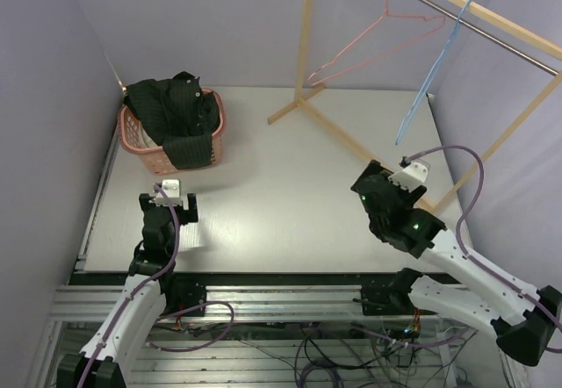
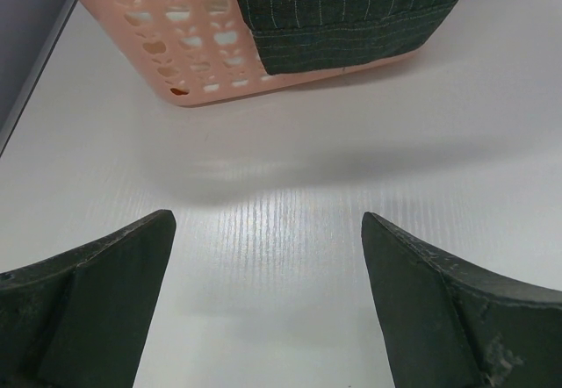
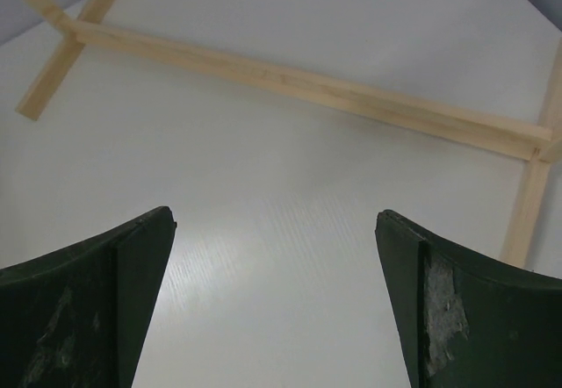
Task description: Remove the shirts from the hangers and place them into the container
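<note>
Top external: hangers [image 1: 351,44] bare, dark shirt [image 1: 176,111] in the basket [image 1: 132,135] at the worktop's [image 1: 281,204] far-left corner; left hand [image 1: 169,202] and right hand [image 1: 379,186] released, empty. Seemingly finished; only withdrawal remains.

Bare tabletop [image 1: 281,212] between basket [image 1: 132,135] and rack base [image 1: 338,131]

We see a white table [image 1: 281,204] carrying two things. The salmon-orange basket [image 1: 140,147] stands at its far left corner, and the wooden rack's base [image 1: 344,133] rests across the far right, well apart from it.
</note>
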Robot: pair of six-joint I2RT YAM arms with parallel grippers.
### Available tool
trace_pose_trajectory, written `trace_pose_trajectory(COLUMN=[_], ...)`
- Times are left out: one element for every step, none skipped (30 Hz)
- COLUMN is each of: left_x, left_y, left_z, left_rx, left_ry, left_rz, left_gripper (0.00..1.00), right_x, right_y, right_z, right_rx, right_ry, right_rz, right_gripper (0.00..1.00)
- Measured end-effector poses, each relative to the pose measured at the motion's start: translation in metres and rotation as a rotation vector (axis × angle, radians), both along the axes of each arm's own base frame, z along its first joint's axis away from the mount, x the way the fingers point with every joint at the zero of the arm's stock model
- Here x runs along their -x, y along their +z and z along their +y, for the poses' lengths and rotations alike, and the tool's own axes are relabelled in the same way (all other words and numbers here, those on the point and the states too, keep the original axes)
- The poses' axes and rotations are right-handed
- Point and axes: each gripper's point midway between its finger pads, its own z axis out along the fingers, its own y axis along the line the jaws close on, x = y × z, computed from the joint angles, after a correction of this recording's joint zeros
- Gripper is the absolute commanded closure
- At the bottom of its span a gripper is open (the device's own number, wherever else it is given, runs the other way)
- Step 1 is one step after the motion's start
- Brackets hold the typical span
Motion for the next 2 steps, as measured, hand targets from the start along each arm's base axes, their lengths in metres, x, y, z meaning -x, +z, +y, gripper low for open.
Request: trace_pose_trajectory(left_x=[0.0000, 0.0000], left_y=[0.0000, 0.0000], left_z=[0.0000, 0.0000], left_rx=[0.000, 0.000], left_ry=[0.000, 0.000], left_rz=[0.000, 0.000], left_gripper=[0.01, 0.01], right_x=[-0.0001, 0.0007], right_y=[-0.0004, -0.0014], right_z=[0.0000, -0.0006], right_rx=[0.002, 0.005], right_ry=[-0.005, -0.004], right_rz=[0.000, 0.000], right_gripper=[0.00, 0.00])
